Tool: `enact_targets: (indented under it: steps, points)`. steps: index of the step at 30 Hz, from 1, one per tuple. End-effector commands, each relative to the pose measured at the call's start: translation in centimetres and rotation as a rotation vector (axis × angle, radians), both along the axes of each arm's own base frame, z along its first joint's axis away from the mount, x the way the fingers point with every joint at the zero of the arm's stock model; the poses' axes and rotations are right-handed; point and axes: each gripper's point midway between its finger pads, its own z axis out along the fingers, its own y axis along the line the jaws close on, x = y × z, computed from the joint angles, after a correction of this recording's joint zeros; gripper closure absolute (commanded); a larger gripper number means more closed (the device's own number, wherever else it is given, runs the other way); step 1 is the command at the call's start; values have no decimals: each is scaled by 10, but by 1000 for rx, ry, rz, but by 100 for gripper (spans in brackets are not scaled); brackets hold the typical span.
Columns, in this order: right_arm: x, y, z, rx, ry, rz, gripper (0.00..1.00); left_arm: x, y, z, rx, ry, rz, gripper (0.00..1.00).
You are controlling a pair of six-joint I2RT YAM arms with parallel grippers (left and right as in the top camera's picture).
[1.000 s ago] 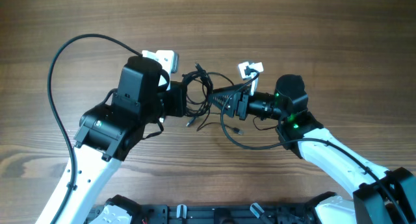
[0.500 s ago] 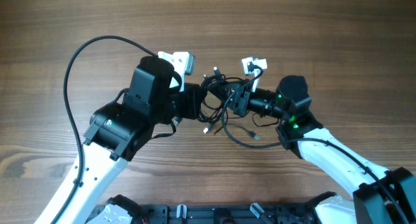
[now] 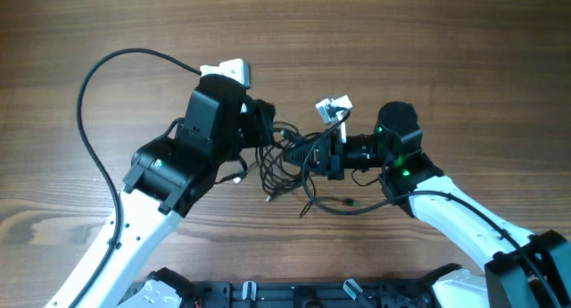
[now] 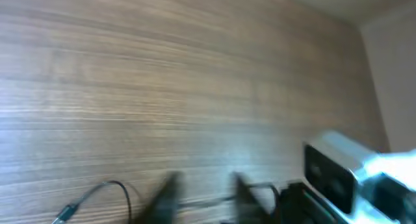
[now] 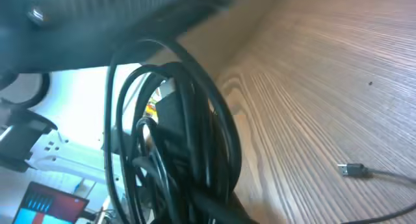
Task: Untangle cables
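1. The cables (image 3: 287,156) hang in one knotted clump above the wooden table (image 3: 446,49), about mid-table between my two arms. A few loose tails trail toward the near edge.
2. My right gripper (image 3: 314,156) is clamped on the right side of that clump. Its wrist view is crowded with black loops bunched close against the lens.
3. My left gripper (image 3: 265,128) sits at the far-left edge of the clump. Its wrist view is badly blurred, but my fingers (image 4: 168,193) look parted. I cannot tell whether a strand runs between them.
4. I judge these cords to be light, thin and limp. They will follow any pull, drag their neighbours along and curl back into loops when slack. A single smooth strand may slide through my pads, while the small plug ends are stiffer and likely to snag inside a loop.
5. The best hold is probably one strand just behind a free end. One candidate is the silver-tipped plug (image 5: 354,170), which dangles above the wood to the right of the bundle and apart from it.
6. I would avoid biting into the middle of the knot, since pulling there would likely tighten it.
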Motion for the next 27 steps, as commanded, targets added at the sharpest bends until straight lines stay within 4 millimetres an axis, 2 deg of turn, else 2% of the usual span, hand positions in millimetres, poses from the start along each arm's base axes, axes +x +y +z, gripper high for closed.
enact_targets:
  steps: [1,2,5,6,9,11,14,18,21,25,26,27]
  points:
    - [18,-1,-3,-23,-34,-107,95,-2,-3,-9,14,33,-41,15]
    - [29,-3,-7,-42,-16,-172,95,-5,-6,-9,15,32,-75,0]
    - [58,-12,-19,-78,124,-371,95,-11,-13,-4,1,23,-137,0]
    - [69,-17,-21,-75,191,-456,95,-20,-21,-4,-11,30,-220,0]
    - [82,-24,-22,-51,294,-552,95,-30,-23,-12,-5,73,-256,0]
    - [81,-23,-20,-26,346,-552,95,-34,-19,-22,19,112,-248,0]
    - [73,-18,-17,-15,383,-496,95,-37,-14,-49,24,193,-190,0]
    - [59,-12,-15,-25,342,-402,95,-25,-16,-63,12,196,-143,0]
    - [53,-9,-12,-20,342,-359,94,-10,-5,-76,84,188,-70,0]
    - [52,-9,-11,-16,326,-354,93,-8,-5,-97,121,244,-64,0]
    - [52,-9,-11,-18,308,-352,94,-8,-4,-102,131,260,-64,2]
    - [52,-9,-11,-21,298,-351,94,-9,-4,-106,138,273,-64,20]
